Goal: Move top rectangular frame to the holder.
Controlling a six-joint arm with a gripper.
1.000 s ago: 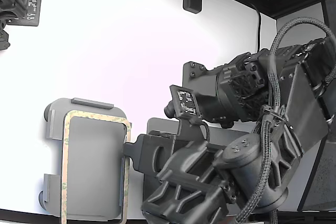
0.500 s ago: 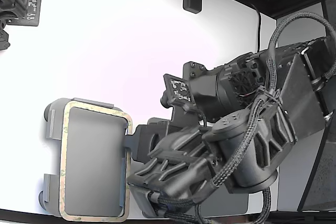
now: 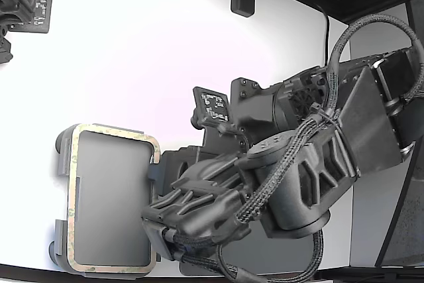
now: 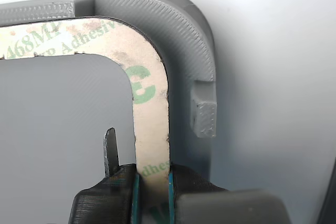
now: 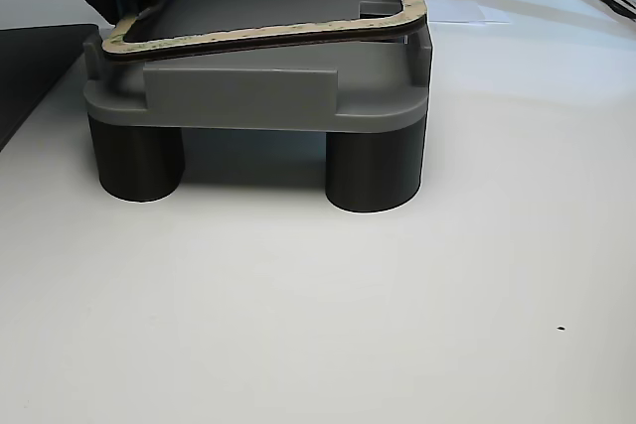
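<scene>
The hand (image 4: pixel 152 182) pinches the frame (image 4: pixel 149 114); its fingertips are cropped.

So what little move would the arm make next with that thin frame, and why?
Probably a slight lowering, then release. The frame lies over the holder but tilted, one corner riding above the raised edge, and the gripper has its jaws shut on one side strip.
</scene>
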